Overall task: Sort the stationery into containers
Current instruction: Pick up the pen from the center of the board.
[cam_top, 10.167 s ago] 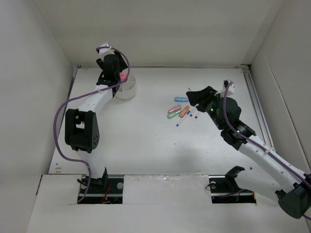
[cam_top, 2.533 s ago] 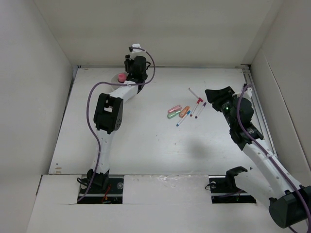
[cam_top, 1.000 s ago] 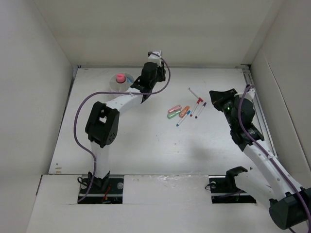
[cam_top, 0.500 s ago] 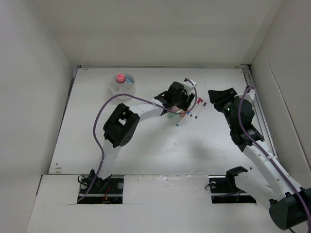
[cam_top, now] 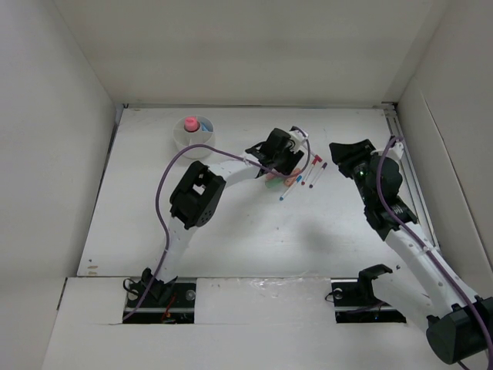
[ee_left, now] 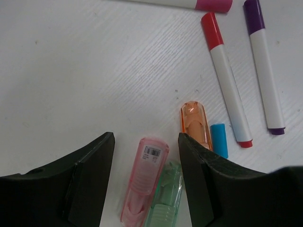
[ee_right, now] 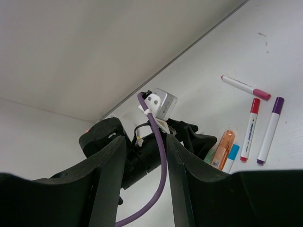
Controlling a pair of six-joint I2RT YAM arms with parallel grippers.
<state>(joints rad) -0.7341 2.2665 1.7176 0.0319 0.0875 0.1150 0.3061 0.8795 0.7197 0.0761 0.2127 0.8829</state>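
Note:
My left gripper stands open low over the stationery pile, its fingers on either side of a pink capsule piece and a green one. An orange capsule, a blue-capped pen, a red-capped pen and a purple-capped pen lie just beyond. In the top view, the left gripper covers part of the pile. My right gripper hangs open and empty to the right of the pens. The white bowl at the back left holds a pink-topped item.
The left arm's purple cable and wrist camera fill the space ahead of my right gripper. A pink-capped pen lies farthest back. Side walls close in the table; a rail runs along its right edge.
The left arm has swung from beside the bowl across to the stationery pile and its jaws have opened. The right gripper's jaws have opened too; that arm has drawn back to the right, away from the pens.

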